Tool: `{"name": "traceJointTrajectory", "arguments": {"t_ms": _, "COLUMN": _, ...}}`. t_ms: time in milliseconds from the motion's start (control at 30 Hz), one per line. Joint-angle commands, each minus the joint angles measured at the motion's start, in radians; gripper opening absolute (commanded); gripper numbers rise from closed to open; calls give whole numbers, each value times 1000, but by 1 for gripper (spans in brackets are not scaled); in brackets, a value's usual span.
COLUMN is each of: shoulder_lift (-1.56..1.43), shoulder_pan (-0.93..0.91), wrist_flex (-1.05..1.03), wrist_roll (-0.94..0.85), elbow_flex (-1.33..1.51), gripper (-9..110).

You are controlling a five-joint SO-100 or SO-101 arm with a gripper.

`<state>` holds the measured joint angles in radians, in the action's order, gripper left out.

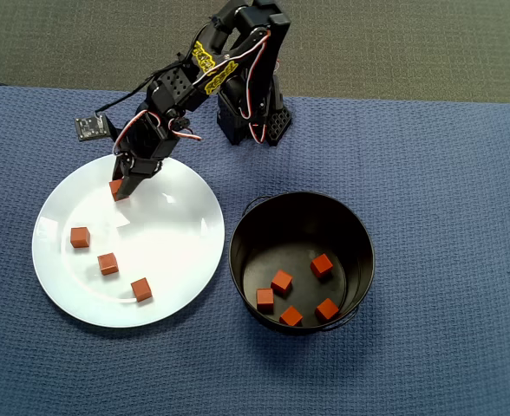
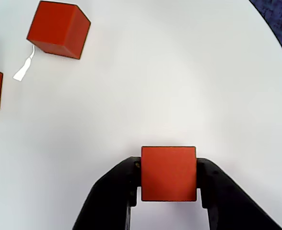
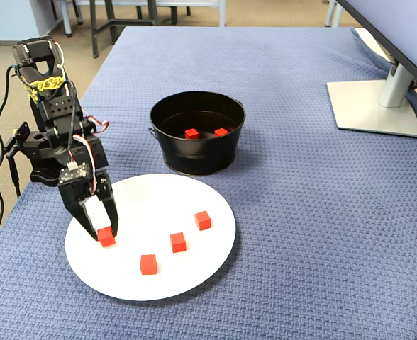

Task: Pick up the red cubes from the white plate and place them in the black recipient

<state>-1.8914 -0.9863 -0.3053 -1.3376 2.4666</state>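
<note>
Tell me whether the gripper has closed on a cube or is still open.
Shut on a cube. In the wrist view the gripper has both black fingers pressed against the sides of one red cube, low over the white plate.

Black arm [image 1: 229, 69], red-white cables, yellow markings

Red-orange cubes [image 1: 108, 263] lie on the glossy white plate [image 1: 177, 234] and inside the glossy black pot [image 1: 359, 234], all over a blue waffle-textured cloth [image 1: 446, 173], beside the black tool [image 1: 120, 192].
</note>
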Motion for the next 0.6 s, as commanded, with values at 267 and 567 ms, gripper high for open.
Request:
{"name": "traceJointTrajectory", "arguments": {"t_ms": 267, "shoulder_lift": -327, "shoulder_pan": 348, "wrist_flex": -617, "wrist_roll": 683, "elbow_flex": -456, "gripper": 0}}
{"name": "traceJointTrajectory", "arguments": {"t_ms": 567, "shoulder_lift": -299, "shoulder_pan": 839, "wrist_flex": -784, "wrist_roll": 999, "elbow_flex": -721, "gripper": 0}}
